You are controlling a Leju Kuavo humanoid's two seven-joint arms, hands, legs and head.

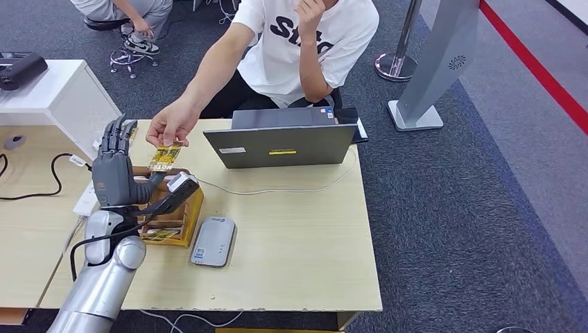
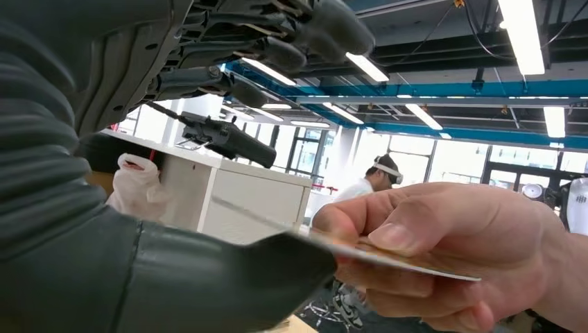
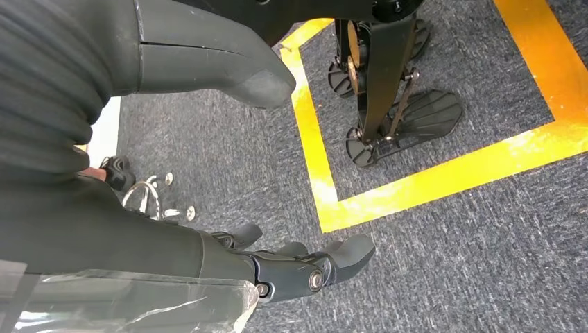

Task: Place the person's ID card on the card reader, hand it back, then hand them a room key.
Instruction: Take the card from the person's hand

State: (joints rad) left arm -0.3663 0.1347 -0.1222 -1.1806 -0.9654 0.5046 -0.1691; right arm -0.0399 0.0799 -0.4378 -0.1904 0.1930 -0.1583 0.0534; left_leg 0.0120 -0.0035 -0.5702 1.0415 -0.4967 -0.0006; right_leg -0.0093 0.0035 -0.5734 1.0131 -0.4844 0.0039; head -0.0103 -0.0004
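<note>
The ID card [image 1: 165,157], a thin flat rectangle with a yellow patterned face, is held above the far left part of the bench [image 1: 298,236], pinched at its far end by the person's hand [image 1: 171,123]. Its long axis runs from that hand down toward the robot, the free end pointing at the wooden card holder [image 1: 182,215]. In the left wrist view the card [image 2: 388,258] is seen edge-on, its near end level with the tip of the thick grey thumb; whether the two touch cannot be told.

The left hand [image 1: 119,170] stands upright just beside the card, dark fingers [image 1: 114,139] extended and slightly spread, the thumb stretched out toward the card; it grips nothing.

The holder, a slotted box of pale wood, has yellow cards in it. Beside it lies the card reader [image 1: 213,241], a flat grey slab with rounded corners. A grey laptop [image 1: 280,142] stands at the far edge of the pale wood-grain bench, a white cable trailing beside it.

The right hand [image 3: 305,267] hangs over grey carpet marked with yellow tape, its fingers extended and holding nothing.
</note>
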